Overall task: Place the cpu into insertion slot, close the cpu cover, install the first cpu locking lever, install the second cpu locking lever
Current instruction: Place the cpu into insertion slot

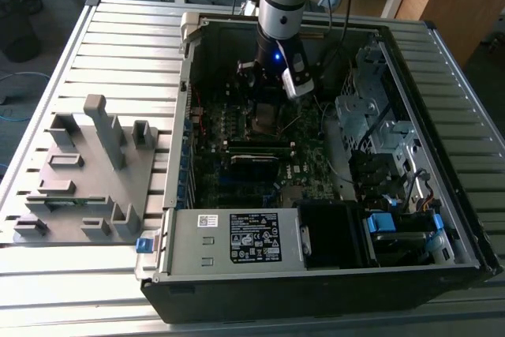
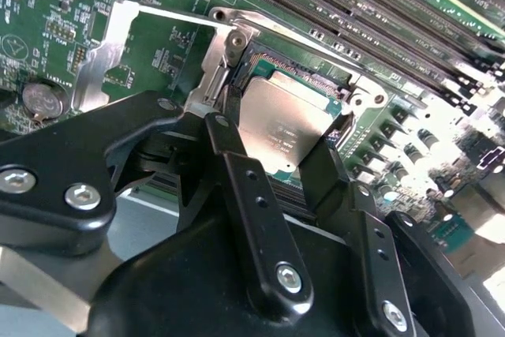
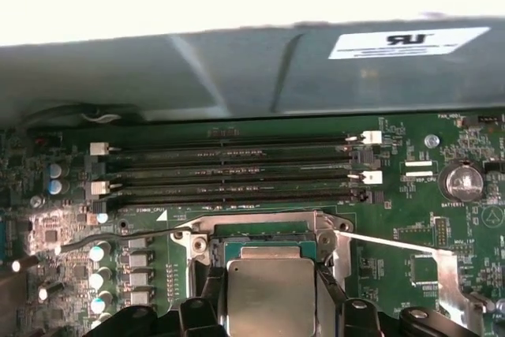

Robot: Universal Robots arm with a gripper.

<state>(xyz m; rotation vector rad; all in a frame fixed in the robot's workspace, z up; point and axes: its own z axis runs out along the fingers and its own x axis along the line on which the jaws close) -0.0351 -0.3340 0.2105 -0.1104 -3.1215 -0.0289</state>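
cpu (image 2: 280, 128) over insertion slot (image 2: 304, 83)

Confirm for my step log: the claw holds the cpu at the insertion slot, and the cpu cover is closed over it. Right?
No: the cpu cover is open, swung away beside the insertion slot, as the second wrist view shows. The claw does hold the cpu at the slot.

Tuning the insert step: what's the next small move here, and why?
Probably a slight straight-down ease. The end effector grips the cpu squared over the insertion slot, with the cpu cover swung open beside it. I can't tell whether the chip is fully seated, so releasing now looks premature.
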